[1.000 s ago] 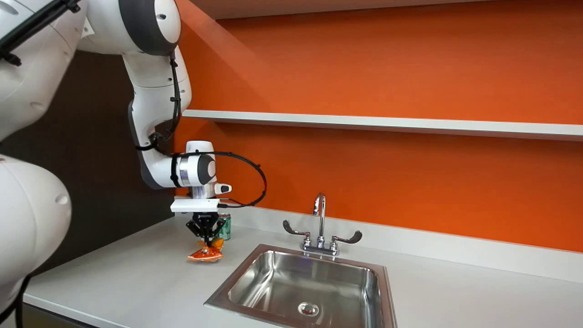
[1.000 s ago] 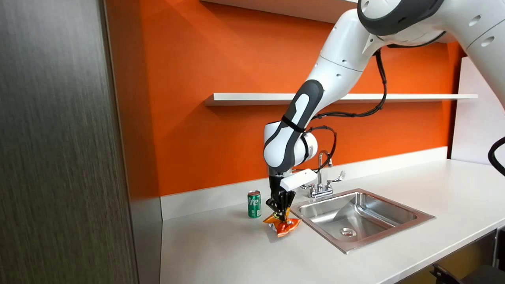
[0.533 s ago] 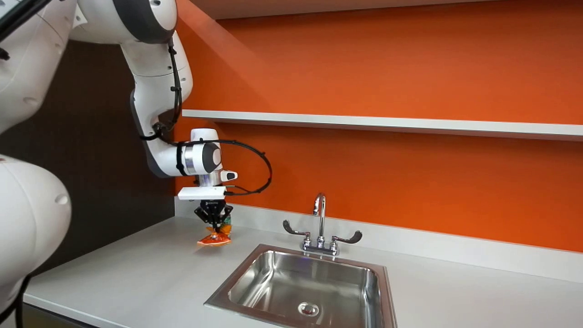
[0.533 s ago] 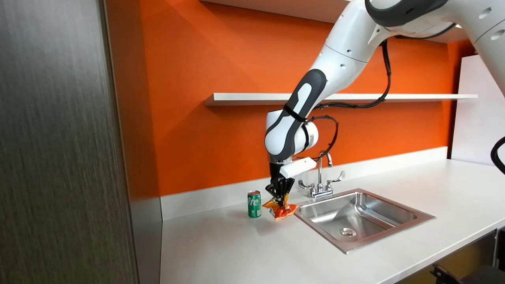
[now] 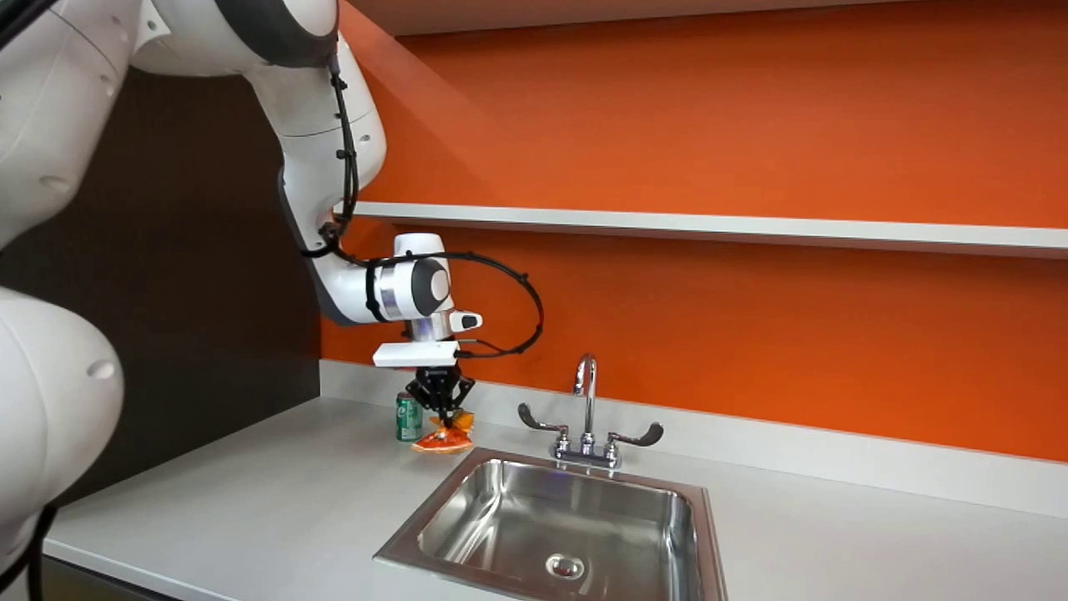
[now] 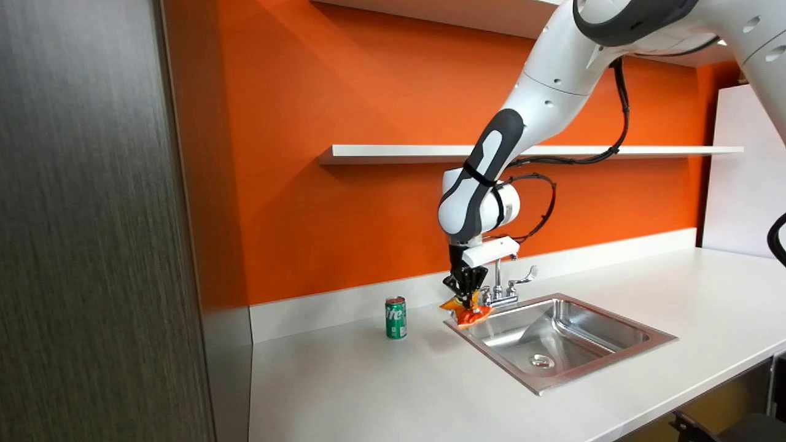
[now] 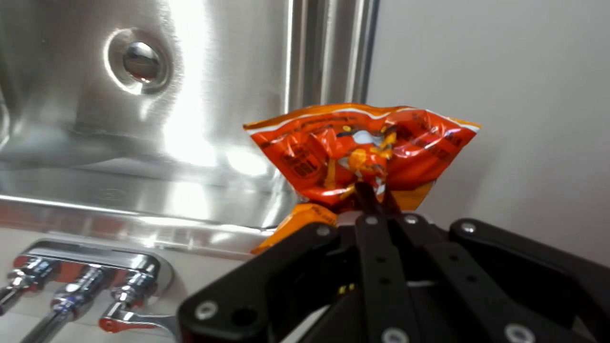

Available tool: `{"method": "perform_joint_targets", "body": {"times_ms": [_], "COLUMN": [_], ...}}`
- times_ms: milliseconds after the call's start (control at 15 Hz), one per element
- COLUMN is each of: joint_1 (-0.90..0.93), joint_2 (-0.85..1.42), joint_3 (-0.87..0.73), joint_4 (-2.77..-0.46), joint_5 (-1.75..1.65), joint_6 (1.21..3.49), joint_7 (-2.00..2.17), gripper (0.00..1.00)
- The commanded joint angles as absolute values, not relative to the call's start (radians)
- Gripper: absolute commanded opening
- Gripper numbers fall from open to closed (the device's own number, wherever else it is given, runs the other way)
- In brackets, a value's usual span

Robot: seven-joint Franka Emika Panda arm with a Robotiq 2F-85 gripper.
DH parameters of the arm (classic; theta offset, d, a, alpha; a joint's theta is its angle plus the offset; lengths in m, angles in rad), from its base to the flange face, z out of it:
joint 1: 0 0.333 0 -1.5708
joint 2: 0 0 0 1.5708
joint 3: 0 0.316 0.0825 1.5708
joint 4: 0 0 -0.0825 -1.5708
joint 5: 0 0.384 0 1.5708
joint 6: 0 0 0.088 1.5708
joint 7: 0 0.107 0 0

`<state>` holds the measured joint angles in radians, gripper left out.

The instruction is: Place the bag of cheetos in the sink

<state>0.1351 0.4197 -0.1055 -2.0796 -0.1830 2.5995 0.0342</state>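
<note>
Dark wood-grain panel (image 6: 92,215): the pale surface (image 6: 325,393) is bounded by it at the left.
Green soda can (image 5: 409,417): seen upright on the surface; not called for by the task.
Bag of Cheetos (image 7: 357,157): already picked up; held, it seems, above the surface near the back corner of the sink (image 5: 576,526), the rim partly covered by it in the wrist view.
Pincer (image 7: 378,200): clamped on the crinkled bag.
Sink: the bag is yet to be carried over the basin, lowered and released.
Chrome two-handled faucet (image 5: 589,438): mounted behind the sink.
White shelf (image 5: 709,224): fixed along the orange wall (image 5: 709,125).
</note>
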Motion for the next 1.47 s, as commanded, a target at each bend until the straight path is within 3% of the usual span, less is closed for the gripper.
{"method": "perform_joint_targets", "body": {"times_ms": [0, 1400], "joint_1": [0.079, -0.055], "joint_2": [0.389, 0.649], "joint_3": [-0.137, -0.192], "joint_4": [-2.1, -2.028], "joint_5": [-0.213, -0.166], "joint_6": [2.607, 2.739], "joint_7": [0.055, 0.034], "gripper": [0.0, 0.0]}}
